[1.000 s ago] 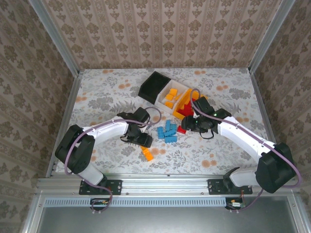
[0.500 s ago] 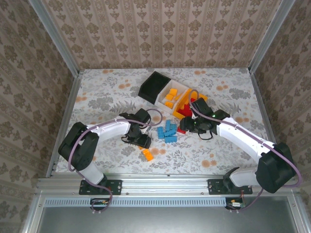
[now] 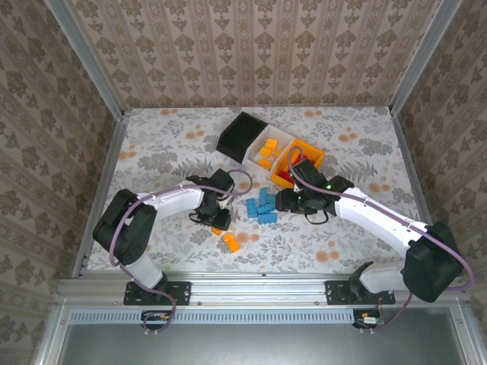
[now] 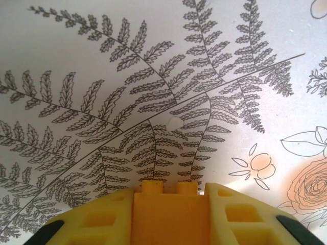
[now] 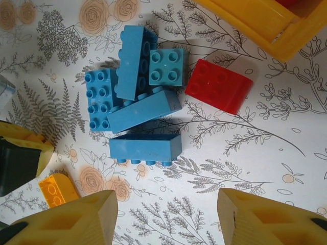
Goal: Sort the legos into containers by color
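**brickfan22:** what's the left arm got right now?

**yam_watcher:** the left fingers (image 4: 102, 217) are pinching an orange brick (image 4: 168, 212). Its two studs poke out ahead, just over the fern-print worktop (image 4: 168, 76).

**brickfan22:** and the right one?

**yam_watcher:** the right fingers (image 5: 76, 219) are spread wide with nothing between them, hovering over the blue bricks (image 5: 138, 97). That's five bricks bunched up and touching. A red brick (image 5: 218, 86) lies just beside the pile, on the side toward the orange-yellow bin (image 5: 250, 20). There's also a loose orange brick (image 5: 57, 190) on the worktop near one finger.

**brickfan22:** bins?

**yam_watcher:** black bin (image 3: 240, 137), white bin (image 3: 280, 138) and the orange-yellow one sit side by side in a slanted row further back. The white one has orange bricks in it and the orange-yellow one has red.
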`<move>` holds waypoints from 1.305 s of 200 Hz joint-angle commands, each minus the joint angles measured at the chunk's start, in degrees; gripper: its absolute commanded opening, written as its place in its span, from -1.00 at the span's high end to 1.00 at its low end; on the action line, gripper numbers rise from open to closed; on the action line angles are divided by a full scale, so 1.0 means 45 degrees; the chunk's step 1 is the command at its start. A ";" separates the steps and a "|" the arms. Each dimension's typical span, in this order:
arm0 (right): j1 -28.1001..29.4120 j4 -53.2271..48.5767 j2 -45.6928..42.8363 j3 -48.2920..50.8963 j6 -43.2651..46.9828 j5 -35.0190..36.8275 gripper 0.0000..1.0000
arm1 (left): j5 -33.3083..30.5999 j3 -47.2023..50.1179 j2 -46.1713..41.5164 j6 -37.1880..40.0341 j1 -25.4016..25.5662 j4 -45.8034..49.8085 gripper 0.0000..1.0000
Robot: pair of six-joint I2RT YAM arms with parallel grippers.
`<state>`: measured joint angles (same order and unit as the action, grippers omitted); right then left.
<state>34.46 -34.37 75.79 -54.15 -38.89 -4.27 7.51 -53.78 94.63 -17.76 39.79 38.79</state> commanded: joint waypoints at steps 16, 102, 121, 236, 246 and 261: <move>0.0077 0.0008 -0.0201 0.0009 -0.0168 0.0477 -0.10 | 0.0314 -0.0151 -0.0286 0.0041 -0.0518 0.0357 0.45; 0.0254 -0.0574 -0.1724 0.1229 -0.0558 0.0496 -0.12 | 0.1835 -0.6186 0.1031 -0.0101 -0.1904 -0.0334 0.42; 0.0270 -0.0587 -0.2249 0.1643 -0.0825 0.0584 -0.11 | 0.1825 -0.7795 0.2125 -0.0120 -0.1919 -0.0901 0.43; 0.0351 -0.0898 -0.3287 0.2253 -0.0939 0.0846 -0.22 | 0.2338 -1.4730 0.7658 0.0356 -0.1169 -0.0279 0.07; 0.0351 -0.0947 -0.3289 0.2253 -0.0912 0.0857 -0.25 | 0.2343 -1.4997 0.7759 0.0381 -0.1147 -0.0146 -0.02; 0.0351 -0.1014 -0.3354 0.2229 -0.0869 0.0846 -0.28 | 0.2335 -1.5156 0.7782 0.0394 -0.1128 -0.0086 -0.16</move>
<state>35.68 -36.69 62.00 -44.60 -42.46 -1.69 17.04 -118.83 129.40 -16.78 34.61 35.64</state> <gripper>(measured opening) 0.630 0.540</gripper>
